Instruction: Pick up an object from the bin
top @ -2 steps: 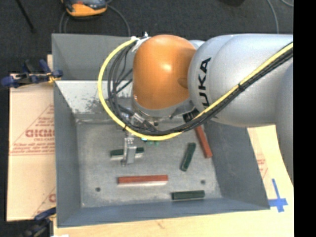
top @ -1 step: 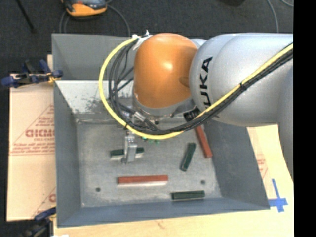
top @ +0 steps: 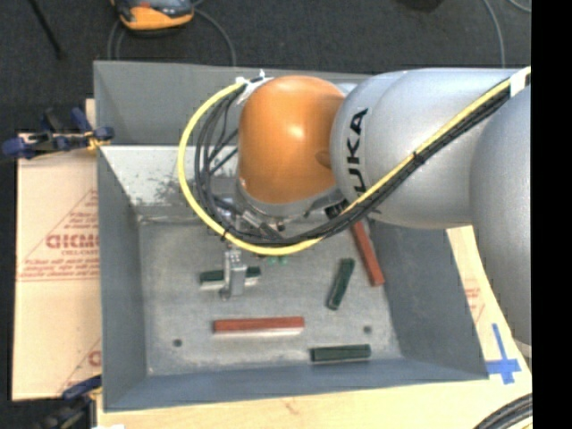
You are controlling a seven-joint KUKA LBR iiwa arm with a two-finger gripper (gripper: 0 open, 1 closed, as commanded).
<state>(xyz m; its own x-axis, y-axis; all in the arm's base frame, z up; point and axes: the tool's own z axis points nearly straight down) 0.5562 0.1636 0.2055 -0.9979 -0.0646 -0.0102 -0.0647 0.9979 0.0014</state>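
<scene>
My gripper hangs below the orange wrist cover, low in the left middle of the bin. It sits right on a small dark green bar that lies crosswise beneath it, with the bar's ends sticking out to the left and right. A longer red-brown bar lies flat just in front of the gripper, nearer the bin's front wall.
A second dark green bar lies tilted to the right of the gripper. A third dark green bar rests by the front wall. A red bar slants at the right, its upper end hidden under the arm.
</scene>
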